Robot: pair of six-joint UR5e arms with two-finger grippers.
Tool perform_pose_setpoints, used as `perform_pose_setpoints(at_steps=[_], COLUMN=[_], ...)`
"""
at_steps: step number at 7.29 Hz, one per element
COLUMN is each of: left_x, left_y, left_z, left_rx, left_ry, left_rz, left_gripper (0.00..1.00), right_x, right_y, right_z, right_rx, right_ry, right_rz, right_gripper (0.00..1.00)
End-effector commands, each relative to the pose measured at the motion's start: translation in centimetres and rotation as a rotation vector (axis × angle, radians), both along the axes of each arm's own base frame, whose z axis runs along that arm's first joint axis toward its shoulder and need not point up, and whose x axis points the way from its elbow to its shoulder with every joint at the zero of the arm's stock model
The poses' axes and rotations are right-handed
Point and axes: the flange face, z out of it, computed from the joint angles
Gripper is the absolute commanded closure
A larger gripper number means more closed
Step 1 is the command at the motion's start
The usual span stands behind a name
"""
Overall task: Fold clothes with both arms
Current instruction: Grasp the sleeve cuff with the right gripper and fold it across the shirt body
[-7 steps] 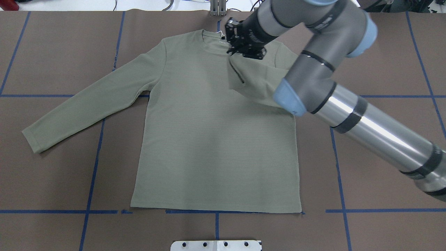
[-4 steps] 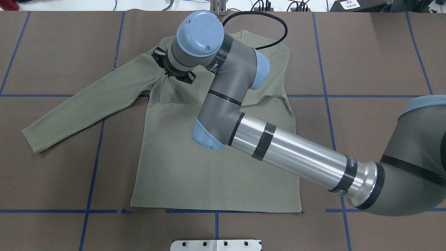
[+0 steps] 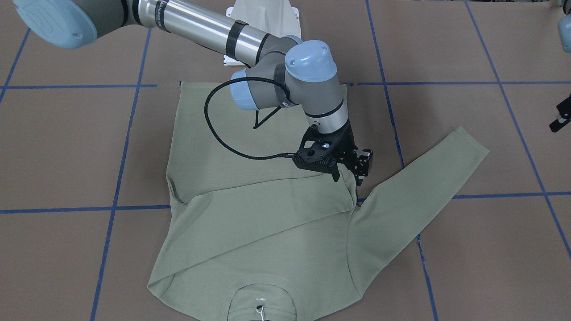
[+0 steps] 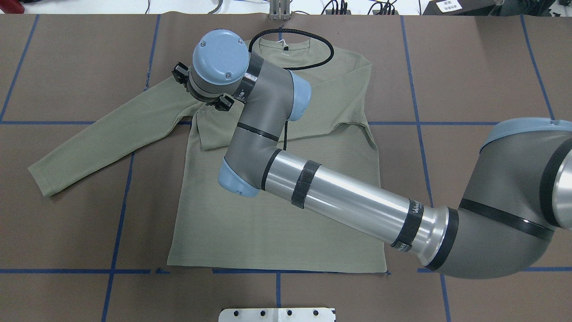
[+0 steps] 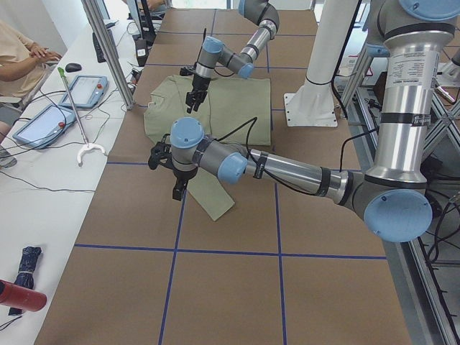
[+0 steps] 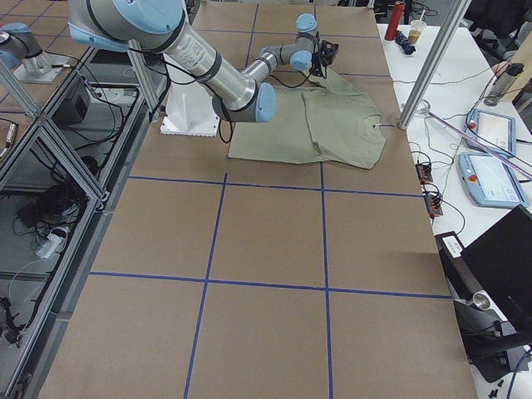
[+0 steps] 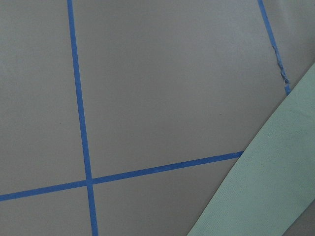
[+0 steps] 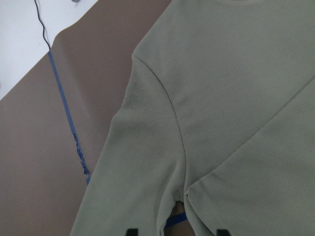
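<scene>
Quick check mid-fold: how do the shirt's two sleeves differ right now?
The folded sleeve lies diagonally across the chest of the shirt; the outstretched sleeve lies on the bare table, angled away from the body. The folded sleeve's cuff ends by the opposite armpit, under the open right gripper; the outstretched sleeve's cuff sits far out from the body. Both are the same sage-green knit and lie flat.

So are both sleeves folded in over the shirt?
No, only one sleeve lies across the chest of the shirt; the other sleeve stretches out flat on the table.
</scene>
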Motion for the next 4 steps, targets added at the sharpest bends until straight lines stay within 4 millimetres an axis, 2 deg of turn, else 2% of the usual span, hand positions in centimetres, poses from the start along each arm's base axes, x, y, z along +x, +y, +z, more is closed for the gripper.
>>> perform_pose_setpoints(at_steps=[1,2,3,4], left_x=[8.4,8.9,10.7,12.7], left_y=[0.7,0.0,-1.3,-0.8], left_z=[-0.1,2.4,5.6,9.4], left_rx=[-0.09,-0.175,-0.198,-0.216], left_ry=[0.044,0.058,0.055,0.036], left_rz=[0.049,0.011,0.023,0.055], left_gripper=[0.0,0.0,0.01,0.07], right_x=[3.6,8.1,13.9,20.5], right_y=[-0.2,-0.7,-1.9,-2.7], right_z=[2.5,7.3,13.3,17.3], right_rx=[0.002,-0.017,-0.067,-0.103], right_ry=[-0.024,-0.031,-0.037,-0.056], right_rz=[0.018,0.01,-0.05,-0.067], right_gripper=[0.0,0.0,0.0,0.0])
